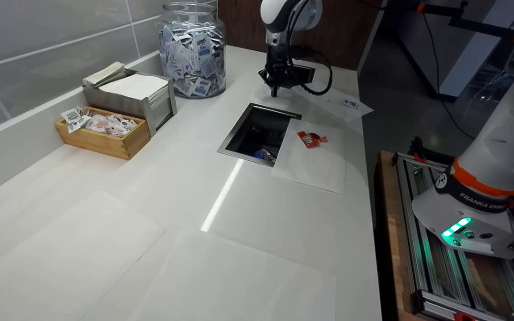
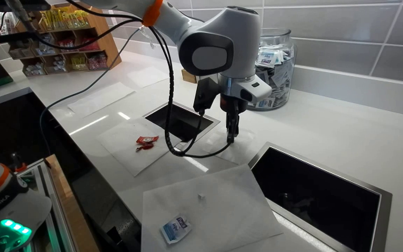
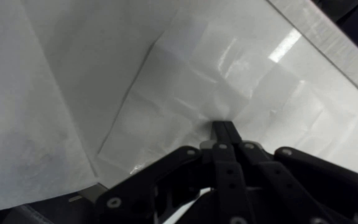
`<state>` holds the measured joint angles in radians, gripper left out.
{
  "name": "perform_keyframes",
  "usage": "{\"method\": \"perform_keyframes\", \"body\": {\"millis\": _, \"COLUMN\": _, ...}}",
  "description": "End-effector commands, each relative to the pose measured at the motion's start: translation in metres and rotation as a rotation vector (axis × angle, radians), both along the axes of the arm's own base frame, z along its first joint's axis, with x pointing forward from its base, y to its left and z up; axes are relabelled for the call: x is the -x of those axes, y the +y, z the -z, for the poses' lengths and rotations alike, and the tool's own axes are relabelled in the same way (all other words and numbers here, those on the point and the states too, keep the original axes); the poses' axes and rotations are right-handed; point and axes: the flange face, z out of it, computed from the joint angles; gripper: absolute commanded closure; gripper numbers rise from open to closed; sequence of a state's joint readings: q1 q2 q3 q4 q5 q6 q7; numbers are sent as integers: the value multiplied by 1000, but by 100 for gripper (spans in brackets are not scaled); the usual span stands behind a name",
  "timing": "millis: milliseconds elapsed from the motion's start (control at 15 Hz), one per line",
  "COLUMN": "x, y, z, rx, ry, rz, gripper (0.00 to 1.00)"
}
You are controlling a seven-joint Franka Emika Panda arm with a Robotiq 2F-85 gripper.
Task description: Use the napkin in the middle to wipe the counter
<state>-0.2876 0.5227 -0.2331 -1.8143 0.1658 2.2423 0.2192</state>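
The counter (image 1: 127,178) is the broad glossy off-white top in both exterior views. A thin, whitish, wrinkled napkin (image 3: 172,93) lies on it between two inset openings. The napkin also shows faintly in an exterior view (image 2: 245,140). My gripper (image 3: 225,122) points down with its fingertips together at the napkin's middle. Creases run out from the tips, which appear to pinch a small fold. The pinched part itself is hidden. The gripper shows low at the counter in both exterior views (image 1: 274,93) (image 2: 231,139).
One metal-rimmed opening (image 1: 246,157) and another (image 2: 385,210) flank the napkin. A white sheet (image 1: 315,171) bears a red packet (image 1: 309,139). Another sheet (image 2: 222,206) bears a wipe packet (image 2: 176,229). A glass jar (image 1: 199,58), napkin holder (image 1: 118,104) and wooden box (image 1: 101,142) stand by the wall.
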Motion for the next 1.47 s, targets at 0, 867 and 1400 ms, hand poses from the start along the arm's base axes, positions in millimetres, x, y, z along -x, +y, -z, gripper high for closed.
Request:
{"method": "perform_keyframes", "body": {"millis": 0, "x": 25, "y": -25, "z": 9, "rx": 15, "ry": 54, "rz": 58, "gripper": 100}}
{"method": "perform_keyframes", "body": {"millis": 867, "x": -32, "y": -16, "z": 5, "rx": 55, "ry": -96, "rz": -20, "gripper": 100}}
{"method": "perform_keyframes", "body": {"millis": 1400, "x": -76, "y": 33, "z": -2, "rx": 32, "ry": -119, "rz": -168, "gripper": 100}}
